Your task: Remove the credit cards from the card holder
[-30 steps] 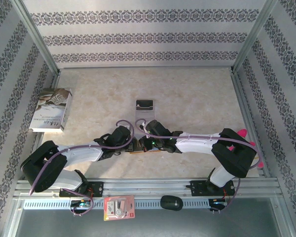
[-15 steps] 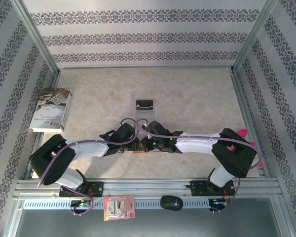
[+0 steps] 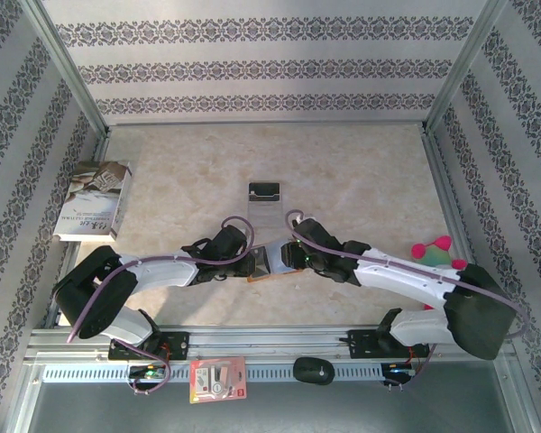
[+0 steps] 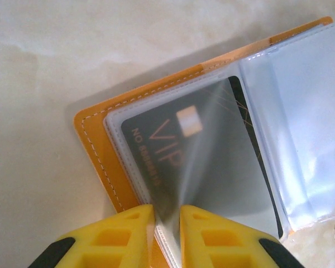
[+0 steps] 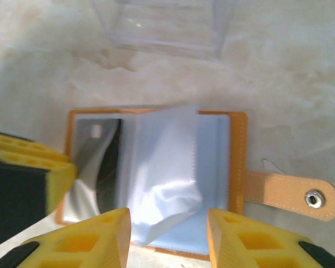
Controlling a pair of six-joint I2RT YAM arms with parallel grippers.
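**One card, several ways to fumble it**

My left tool (image 4: 167,215) is closed on a clear sleeve (image 4: 176,184) of the holder (image 4: 95,145), pinching the plastic page just over the black card (image 4: 173,139). My right tool (image 5: 167,223) hangs above the holder's other half with its jaws parted and nothing between them. The holder lies open near the middle of the near edge of the tabletop (image 3: 361,171), with a clear stand (image 5: 167,28) just beyond it.

My main worry is that I have the sleeve and not the card. If I pull from here, I think the whole holder will lift or skid toward me, since nothing pins it down. The card will likely stay put inside its pocket.

The loose pages (image 5: 162,167) billow under my right tool. Closing there could catch plastic alone, or crease it.

A hard tug might also tear the sleeve's seam. And if the holder slides far, its tab (image 5: 290,192) or edge could knock the stand.
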